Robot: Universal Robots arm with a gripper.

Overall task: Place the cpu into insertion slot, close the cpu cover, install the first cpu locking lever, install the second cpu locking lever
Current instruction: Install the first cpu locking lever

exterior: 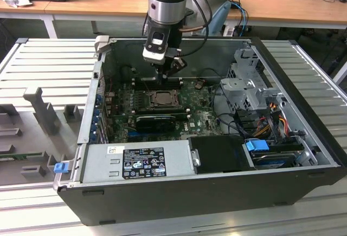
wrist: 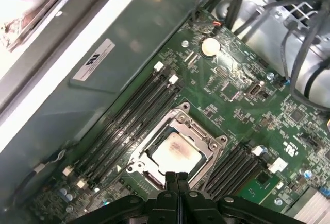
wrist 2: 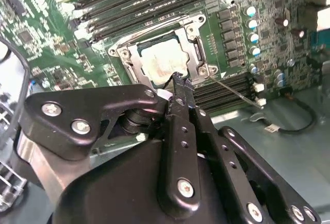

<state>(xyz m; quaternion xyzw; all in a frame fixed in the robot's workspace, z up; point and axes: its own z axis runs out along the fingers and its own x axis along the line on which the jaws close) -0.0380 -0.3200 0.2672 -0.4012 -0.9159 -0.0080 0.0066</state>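
Hovering my end effector [wrist: 176, 175] at the edge of the cover [wrist: 197, 130], tips pinched together, empty, probably as a pusher; cpu [wrist: 172, 150] sits beneath.

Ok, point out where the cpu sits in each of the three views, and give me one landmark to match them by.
Exterior view: the cpu lies on the motherboard, close under the pincer.
Second wrist view: pale square inside the cpu cover, just past the pincer's tip.
First wrist view: pale square inside the cover, just beyond the pincer.
Shared landmark: the long black memory slots beside the socket.
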